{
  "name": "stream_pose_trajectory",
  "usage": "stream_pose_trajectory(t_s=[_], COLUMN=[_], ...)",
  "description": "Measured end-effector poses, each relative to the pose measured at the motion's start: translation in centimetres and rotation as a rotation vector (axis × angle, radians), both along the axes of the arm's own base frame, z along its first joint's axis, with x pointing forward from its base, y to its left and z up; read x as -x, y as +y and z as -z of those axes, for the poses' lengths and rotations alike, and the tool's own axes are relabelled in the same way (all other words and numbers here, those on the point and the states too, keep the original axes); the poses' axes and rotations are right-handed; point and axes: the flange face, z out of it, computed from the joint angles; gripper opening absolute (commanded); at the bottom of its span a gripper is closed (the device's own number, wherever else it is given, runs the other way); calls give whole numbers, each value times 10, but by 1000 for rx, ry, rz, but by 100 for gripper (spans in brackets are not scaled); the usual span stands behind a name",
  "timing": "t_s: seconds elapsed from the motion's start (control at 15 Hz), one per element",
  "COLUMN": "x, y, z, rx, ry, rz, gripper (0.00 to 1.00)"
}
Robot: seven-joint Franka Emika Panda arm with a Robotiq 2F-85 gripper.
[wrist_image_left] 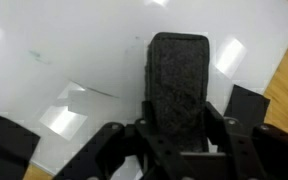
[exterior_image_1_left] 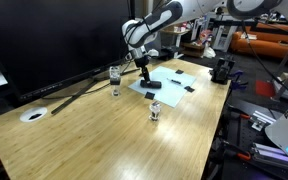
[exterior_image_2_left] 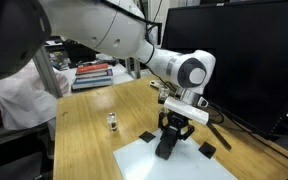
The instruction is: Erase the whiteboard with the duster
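I have the arm bent over the table (exterior_image_1_left: 94, 145), elbow high and wrist slanting down at the whiteboard (exterior_image_1_left: 174, 85). The gripper (exterior_image_2_left: 172, 138) is closed narrow around the black duster (wrist_image_left: 177, 75), with a finger (wrist_image_left: 112, 142) pressed to each of its sides. The duster lies flat on the whiteboard. In the wrist view there is a faint greenish mark (wrist_image_left: 32, 55) on the whiteboard beside the duster, too blurred for me to read. A small black patch (wrist_image_left: 249, 100) sits on the whiteboard's edge.
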Motion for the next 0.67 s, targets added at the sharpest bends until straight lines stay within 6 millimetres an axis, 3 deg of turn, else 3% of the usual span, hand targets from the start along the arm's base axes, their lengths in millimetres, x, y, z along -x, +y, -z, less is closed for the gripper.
stream_pose_trajectory(t_s=[0.27,0.67], x=[0,5], y=[-9,-76], z=[0,3], rx=[5,61], ry=[2,9], rz=[10,109], gripper=[26,26])
